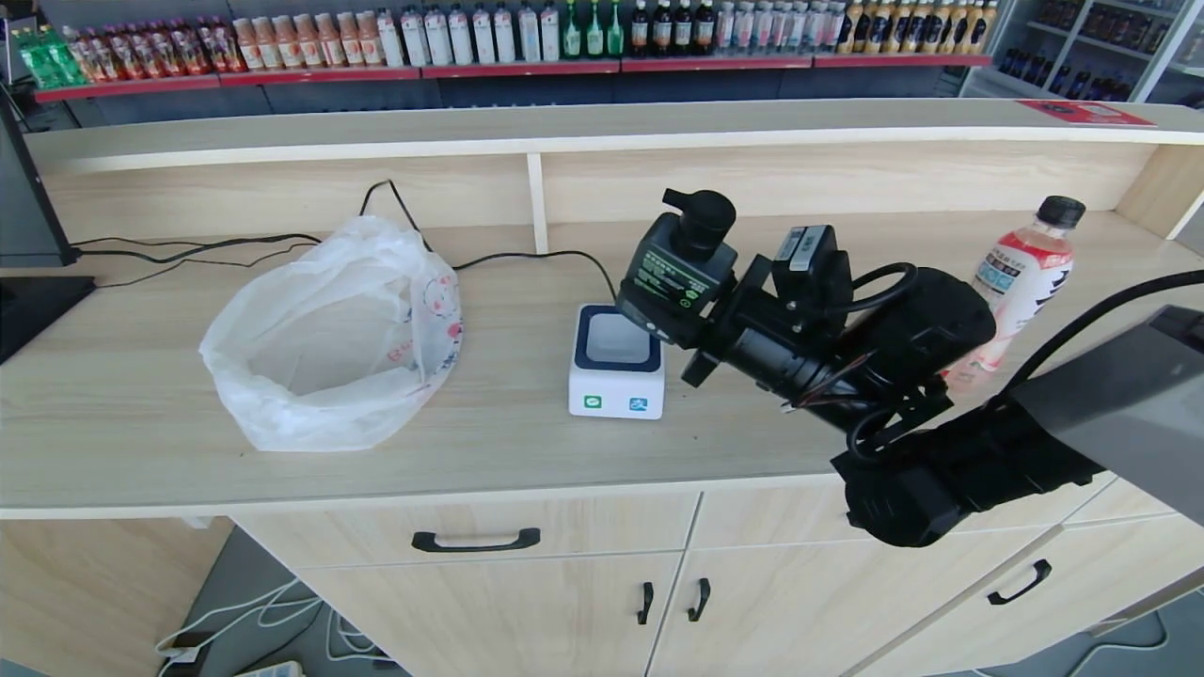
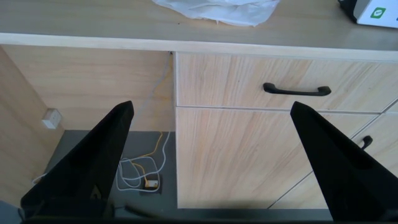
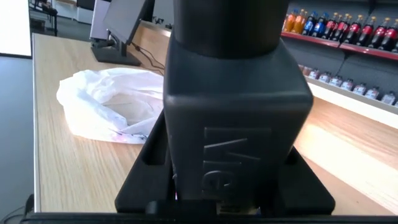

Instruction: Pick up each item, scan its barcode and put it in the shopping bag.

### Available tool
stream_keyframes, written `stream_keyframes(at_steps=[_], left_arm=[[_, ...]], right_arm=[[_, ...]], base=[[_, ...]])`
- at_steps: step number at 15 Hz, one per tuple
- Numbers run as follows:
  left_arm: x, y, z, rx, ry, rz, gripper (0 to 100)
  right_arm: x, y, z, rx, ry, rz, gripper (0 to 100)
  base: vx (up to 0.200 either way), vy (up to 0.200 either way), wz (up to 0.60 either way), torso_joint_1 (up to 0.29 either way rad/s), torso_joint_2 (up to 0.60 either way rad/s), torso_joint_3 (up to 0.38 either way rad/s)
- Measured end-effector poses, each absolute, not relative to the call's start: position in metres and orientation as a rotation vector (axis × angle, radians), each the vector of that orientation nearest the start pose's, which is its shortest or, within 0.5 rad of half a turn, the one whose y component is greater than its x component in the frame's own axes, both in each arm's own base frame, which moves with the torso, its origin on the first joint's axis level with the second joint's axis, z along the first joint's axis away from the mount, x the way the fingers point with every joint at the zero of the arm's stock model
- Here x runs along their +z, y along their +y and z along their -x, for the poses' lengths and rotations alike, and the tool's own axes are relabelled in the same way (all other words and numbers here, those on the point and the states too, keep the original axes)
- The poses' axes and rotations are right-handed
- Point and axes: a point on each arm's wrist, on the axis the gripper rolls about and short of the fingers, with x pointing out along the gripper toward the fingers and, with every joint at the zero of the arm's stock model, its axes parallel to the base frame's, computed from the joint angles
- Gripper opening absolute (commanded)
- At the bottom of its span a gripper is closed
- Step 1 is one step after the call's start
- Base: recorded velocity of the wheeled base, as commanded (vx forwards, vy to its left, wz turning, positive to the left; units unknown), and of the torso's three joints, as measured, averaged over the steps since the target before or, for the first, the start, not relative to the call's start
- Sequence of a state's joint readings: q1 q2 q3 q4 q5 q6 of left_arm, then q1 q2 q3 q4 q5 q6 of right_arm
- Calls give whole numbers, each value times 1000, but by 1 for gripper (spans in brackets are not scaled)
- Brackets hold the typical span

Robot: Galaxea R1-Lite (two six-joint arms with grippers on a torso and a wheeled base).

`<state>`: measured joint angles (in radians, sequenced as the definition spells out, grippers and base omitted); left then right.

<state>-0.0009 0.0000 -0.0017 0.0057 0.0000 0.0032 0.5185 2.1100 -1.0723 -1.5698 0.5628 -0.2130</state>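
1. The right pincer (image 1: 707,306) is clenched around a dark bottle (image 1: 679,263), just above the scanner (image 1: 616,376) on the desk (image 1: 122,414).
2. The left pincer (image 2: 211,109) is released, facing the cabinet (image 2: 249,149).
3. The bag (image 1: 329,338) lies open beside the scanner.

The pale wood surface (image 1: 113,404) carries black cables (image 1: 198,246) along its back edge, running toward a dark monitor stand (image 1: 28,226) at its left end. Behind the surface rises a wooden ledge (image 1: 564,132), with a red sign (image 1: 1086,113) lying flat on the ledge's right end. Beyond the ledge, red-edged shelves (image 1: 517,68) hold a row of bottles (image 1: 489,33). Under the surface sits a drawer with a black handle (image 1: 475,542) and below it cupboard doors with two upright handles (image 1: 645,602). On the floor below lie white wires (image 1: 245,621).
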Motion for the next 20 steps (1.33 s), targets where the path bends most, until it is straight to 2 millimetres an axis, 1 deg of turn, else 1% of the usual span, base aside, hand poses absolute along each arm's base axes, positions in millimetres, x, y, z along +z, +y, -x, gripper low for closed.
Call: stream_keyframes(at_steps=[3, 5, 12, 16, 20], left_arm=[[75, 0, 23, -1, 5, -4, 100], [75, 0, 23, -2, 5, -4, 100], [75, 0, 23, -2, 6, -4, 100], [75, 0, 23, -2, 5, 0, 100], [75, 0, 23, -3, 5, 0, 100]], right_arm=[[194, 202, -338, 984, -660, 202, 0], [193, 199, -339, 976, -656, 205, 0], [191, 193, -343, 960, -644, 210, 0], [190, 189, -345, 949, -644, 215, 0], [191, 189, -345, 948, -648, 215, 0]], base=[[0, 0, 0, 0, 0, 0], [-200, 0, 0, 0, 5, 2], [0, 0, 0, 0, 0, 0], [0, 200, 0, -2, 1, 2], [0, 200, 0, 11, 5, 4]])
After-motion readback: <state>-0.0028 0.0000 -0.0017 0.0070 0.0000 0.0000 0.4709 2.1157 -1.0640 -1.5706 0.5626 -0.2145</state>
